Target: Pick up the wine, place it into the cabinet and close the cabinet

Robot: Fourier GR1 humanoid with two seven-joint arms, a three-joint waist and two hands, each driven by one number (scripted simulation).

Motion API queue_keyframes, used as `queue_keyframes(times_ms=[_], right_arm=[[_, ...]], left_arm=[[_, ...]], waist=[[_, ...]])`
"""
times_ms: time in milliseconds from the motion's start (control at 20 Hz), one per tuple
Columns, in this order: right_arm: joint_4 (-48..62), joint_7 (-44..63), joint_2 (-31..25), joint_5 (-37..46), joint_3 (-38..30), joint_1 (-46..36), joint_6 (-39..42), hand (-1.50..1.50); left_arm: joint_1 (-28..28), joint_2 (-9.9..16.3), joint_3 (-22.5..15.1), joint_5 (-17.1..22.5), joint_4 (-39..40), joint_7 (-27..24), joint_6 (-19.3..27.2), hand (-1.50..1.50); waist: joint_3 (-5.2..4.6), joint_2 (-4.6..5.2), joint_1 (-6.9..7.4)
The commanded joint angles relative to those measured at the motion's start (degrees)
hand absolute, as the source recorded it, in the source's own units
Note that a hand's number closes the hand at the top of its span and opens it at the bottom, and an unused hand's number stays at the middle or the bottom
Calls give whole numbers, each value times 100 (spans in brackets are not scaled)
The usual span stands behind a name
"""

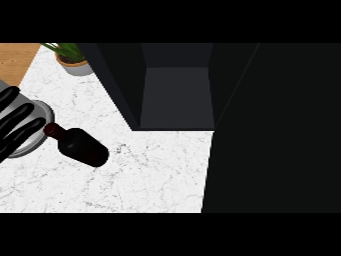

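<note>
A dark wine bottle (82,146) lies on its side on the white marble counter (151,175), its reddish neck pointing up and left. My left hand (3,131) shows at the view's left edge, open with straight fingers, a short way left of the bottle's neck and apart from it. The black cabinet (177,97) stands open at the back middle, with a dark grey inside and nothing visible in it. Its wide open door (284,130) fills the right side of the view. My right hand is not in view.
A round grey metal vessel (31,134) sits partly behind my left hand, close to the bottle's neck. A potted green plant (73,60) stands at the back left. A wooden surface (7,60) borders the counter's far left corner.
</note>
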Motion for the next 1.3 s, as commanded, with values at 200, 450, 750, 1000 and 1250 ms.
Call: queue_keyframes(times_ms=[200,450,750,1000,1250], right_arm=[[-459,143,-14,-196,-216,135,78,-150],[-564,328,-52,-133,-198,-56,62,-150],[-871,703,-17,23,-71,-68,-80,-150],[-1011,993,-9,-94,-101,-163,-111,-150],[-326,273,89,-97,-187,-228,93,-150]], left_arm=[[-445,365,641,214,783,234,-255,-150],[-375,452,982,235,1408,128,-902,-150],[-607,284,800,-231,1940,-28,-926,-150],[-688,296,701,-266,2682,-10,-1390,-150],[-810,211,571,-743,3551,-304,-2053,-150]], waist=[[2,3,-23],[0,2,-6],[-1,1,-23],[-3,1,-32],[0,13,-35]])
